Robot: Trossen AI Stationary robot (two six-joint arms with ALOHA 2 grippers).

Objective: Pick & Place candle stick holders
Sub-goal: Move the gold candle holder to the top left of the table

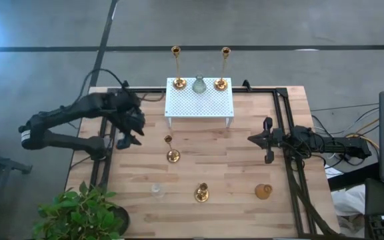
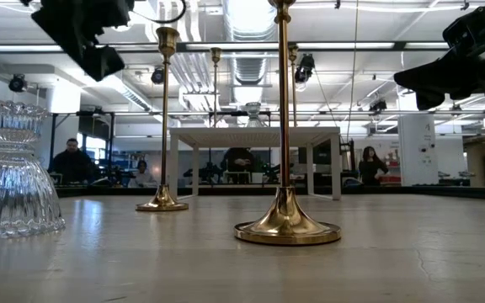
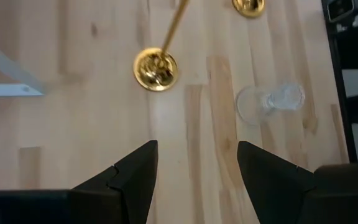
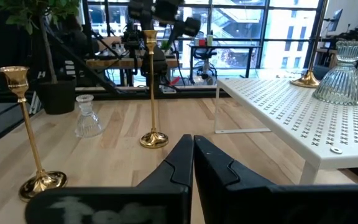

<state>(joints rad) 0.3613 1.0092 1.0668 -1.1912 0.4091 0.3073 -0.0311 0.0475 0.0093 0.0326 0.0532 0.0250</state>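
The landmark here is the white perforated rack [image 1: 199, 101] at the far middle of the wooden table [image 1: 245, 200].

Well to the left of the rack, the left gripper [image 1: 131, 135] hangs above the table at the rack's near-left corner. Its fingers [image 3: 132, 180] stand wide apart with nothing between them and nothing touching them; in the left wrist view only bare wood lies in the gap.

Just nearer than the rack's front edge and a little left of its middle stands a tall brass candle stick holder [image 1: 172, 152], upright on its round base, close to the open left gripper but apart from it. Farther toward the near edge and left of that one is a small clear glass holder [image 1: 157, 192].

On the rack itself, along its far edge, three pieces stand in a row: a tall brass holder at the left [image 1: 178, 73], a clear glass holder in the middle [image 1: 199, 85], and a second tall brass holder at the right [image 1: 223, 73].

Toward the near edge of the table, roughly in line with the rack's middle, is another tall brass holder [image 1: 201, 193], and to the right of it a squat amber-brown holder [image 1: 263, 191].

Right of the rack, off its near-right corner, the right gripper [image 1: 267, 141] hovers over the table with its fingers pressed together and empty.
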